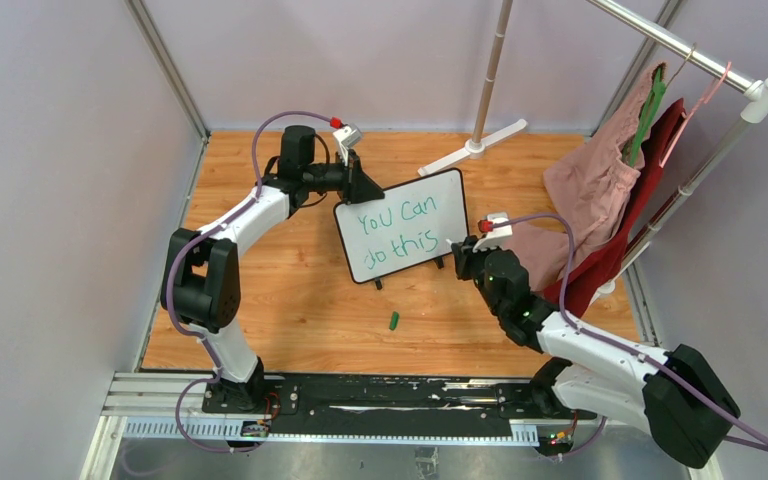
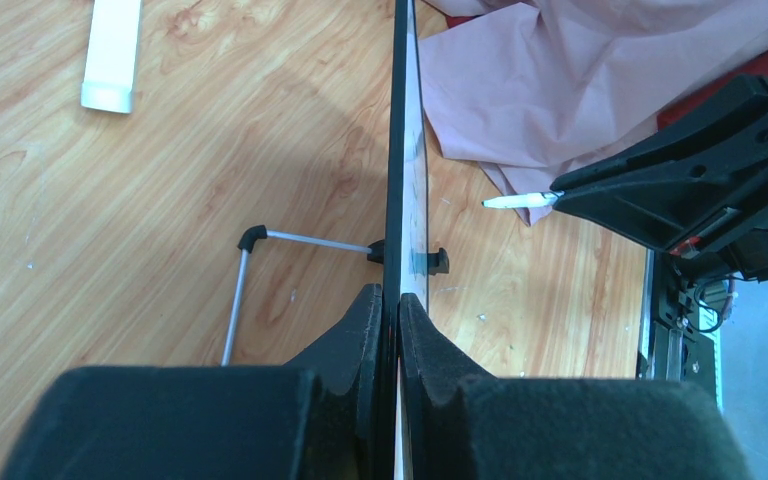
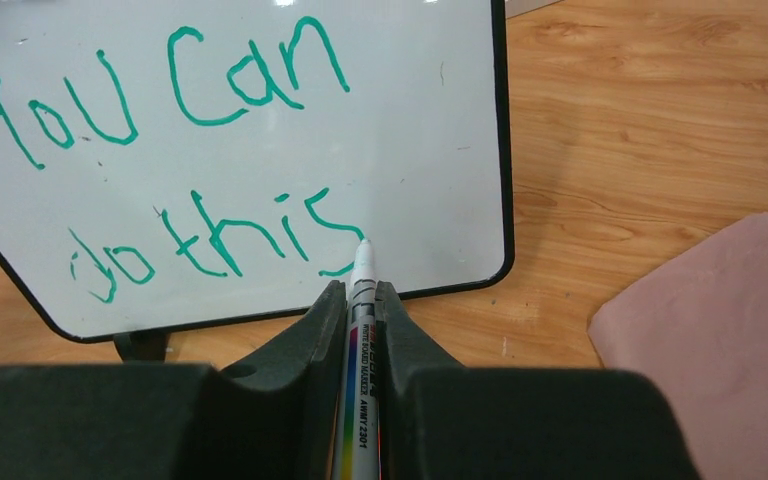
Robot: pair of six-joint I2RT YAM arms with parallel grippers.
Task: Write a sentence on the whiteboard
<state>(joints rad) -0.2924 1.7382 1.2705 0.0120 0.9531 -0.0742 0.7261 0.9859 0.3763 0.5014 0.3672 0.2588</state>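
Note:
The whiteboard (image 1: 403, 235) stands tilted on small black feet in the middle of the wooden floor. Its face (image 3: 260, 150) carries the sentence (image 3: 175, 170) in green marker, "You can" over "do this". My left gripper (image 1: 362, 186) is shut on the board's upper left edge; the left wrist view shows that board edge (image 2: 397, 150) on end between the closed fingers. My right gripper (image 3: 361, 295) is shut on a white marker (image 3: 360, 350). The marker tip (image 3: 364, 246) is just off the board by the last "s", near the board's lower right corner.
A green marker cap (image 1: 394, 321) lies on the floor in front of the board. A clothes rack base (image 1: 473, 147) stands behind it, and pink cloth (image 1: 590, 195) and red cloth (image 1: 615, 255) hang from a rail to the right, reaching the floor near my right arm.

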